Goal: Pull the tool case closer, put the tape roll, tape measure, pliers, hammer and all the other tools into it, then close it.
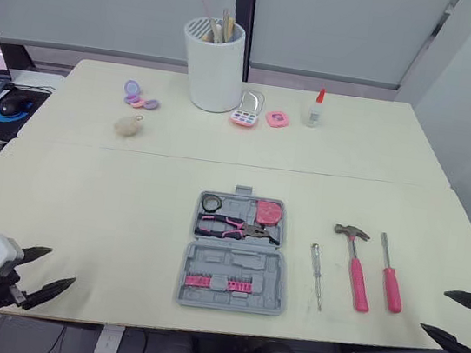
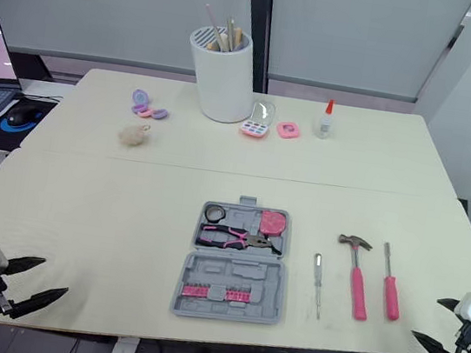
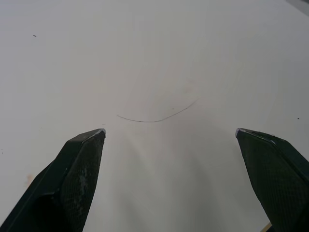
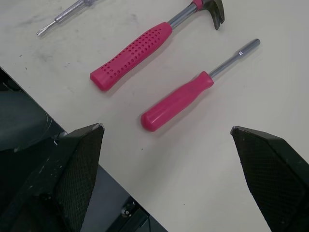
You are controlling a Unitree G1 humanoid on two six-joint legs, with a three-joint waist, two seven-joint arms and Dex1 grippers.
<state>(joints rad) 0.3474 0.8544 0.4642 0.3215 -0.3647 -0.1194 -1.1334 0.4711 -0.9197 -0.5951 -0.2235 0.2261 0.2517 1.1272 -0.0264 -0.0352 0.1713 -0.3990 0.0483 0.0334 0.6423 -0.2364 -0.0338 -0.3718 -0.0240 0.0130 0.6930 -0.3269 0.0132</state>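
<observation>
Bright, diffuse, even light over the table (image 1: 127,196), shadows soft (and faint)

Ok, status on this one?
Left gripper open, right gripper open, both empty. Tool case open; hammer, screwdrivers outside it. Nothing in the way.

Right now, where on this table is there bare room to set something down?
Widest free patch: the table left of the tool case, out to the left gripper. A bare band also runs between the case and the white holder at the back. Crowded: right of the case, where screwdriver, hammer and pink driver lie side by side.
</observation>
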